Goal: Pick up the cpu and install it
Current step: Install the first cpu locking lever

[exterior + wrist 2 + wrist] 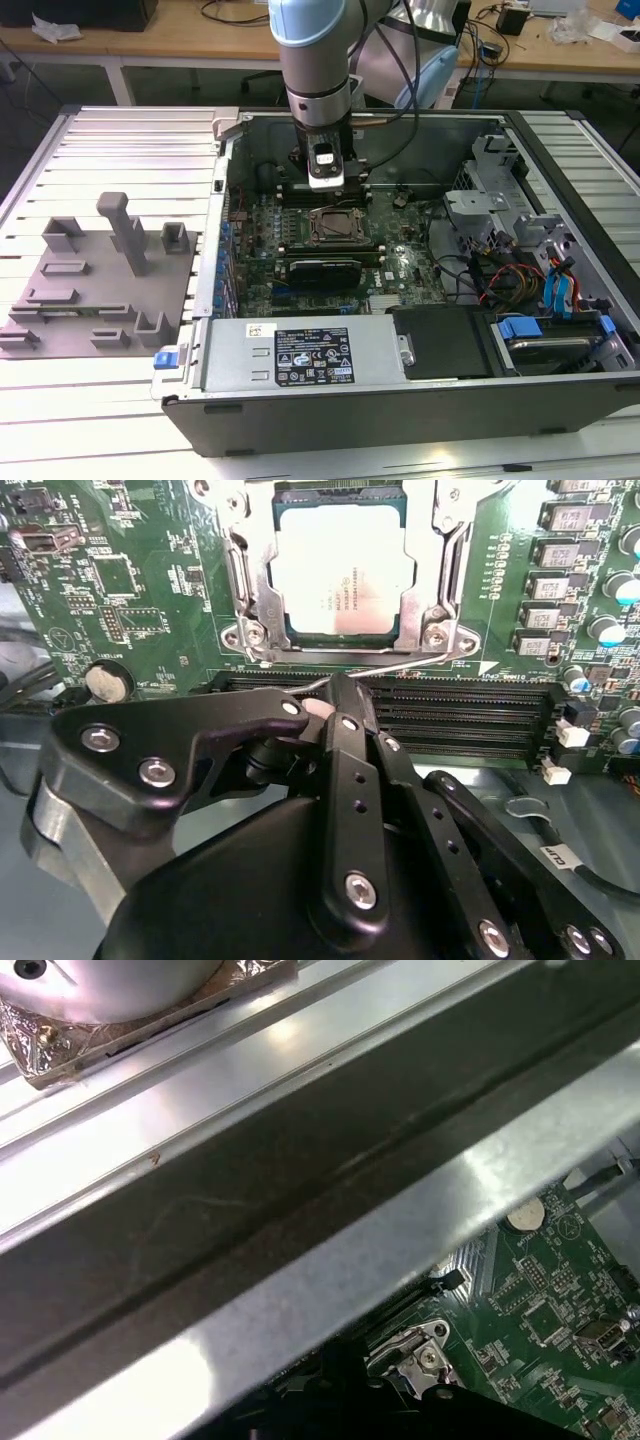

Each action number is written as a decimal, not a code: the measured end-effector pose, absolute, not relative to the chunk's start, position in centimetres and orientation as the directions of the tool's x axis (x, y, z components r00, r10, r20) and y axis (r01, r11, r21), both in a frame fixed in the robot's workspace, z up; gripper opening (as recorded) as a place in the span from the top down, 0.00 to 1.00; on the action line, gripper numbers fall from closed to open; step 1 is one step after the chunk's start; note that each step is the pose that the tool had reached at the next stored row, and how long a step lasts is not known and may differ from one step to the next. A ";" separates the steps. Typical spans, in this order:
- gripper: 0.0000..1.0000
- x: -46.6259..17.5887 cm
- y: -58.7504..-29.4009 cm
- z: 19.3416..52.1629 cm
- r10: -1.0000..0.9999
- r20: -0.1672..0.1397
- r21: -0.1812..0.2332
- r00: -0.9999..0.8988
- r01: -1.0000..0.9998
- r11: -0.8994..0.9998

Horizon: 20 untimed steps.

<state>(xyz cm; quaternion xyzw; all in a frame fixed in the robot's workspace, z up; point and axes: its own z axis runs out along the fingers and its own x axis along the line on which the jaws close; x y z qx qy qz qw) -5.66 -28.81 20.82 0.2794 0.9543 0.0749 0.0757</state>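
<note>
Silver-white square chip, the cpu (pixel 343 572), with a thin darker rim, seen in the second wrist view lying flat inside the metal-framed socket (pixel 248 585) on the green motherboard (pixel 140 590). Fine dark print on its top, not readable. In the exterior view, placed about the middle of the open computer case (pixel 400 400), socket (pixel 338 227) showing dark there, chip itself too small to make out.

Arm (pixel 315 60) came down nearly vertical from the top of the exterior view into the case, with the wrist just behind the socket, above the black memory slots (pixel 460 715).

Jaws (pixel 335 695) appeared closed together in the second wrist view, black fingers (pixel 345 780) meeting at the tips, with nothing clearly held. Tips stood just beside the thin wire lever (pixel 400 665) at the edge of the socket frame; touching or not, could not be told. Grey fixture blocks (pixel 100 280) stood on the ribbed desk (pixel 130 140) at the exterior view's left, well apart from the jaws.
</note>
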 end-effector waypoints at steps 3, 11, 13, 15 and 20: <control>0.89 -5.7 -28.7 20.8 0.545 -0.103 0.185 -0.832 0.522 0.833; 0.89 -5.6 -28.7 20.5 0.545 -0.103 0.185 -0.832 0.522 0.833; 0.89 -5.6 -28.7 20.5 0.541 -0.103 0.185 -0.835 0.518 0.835; 0.89 -5.6 -28.7 20.5 0.511 -0.103 0.185 -0.853 0.488 0.853; 0.89 -5.5 -28.7 20.5 0.429 -0.103 0.185 -0.897 0.407 0.895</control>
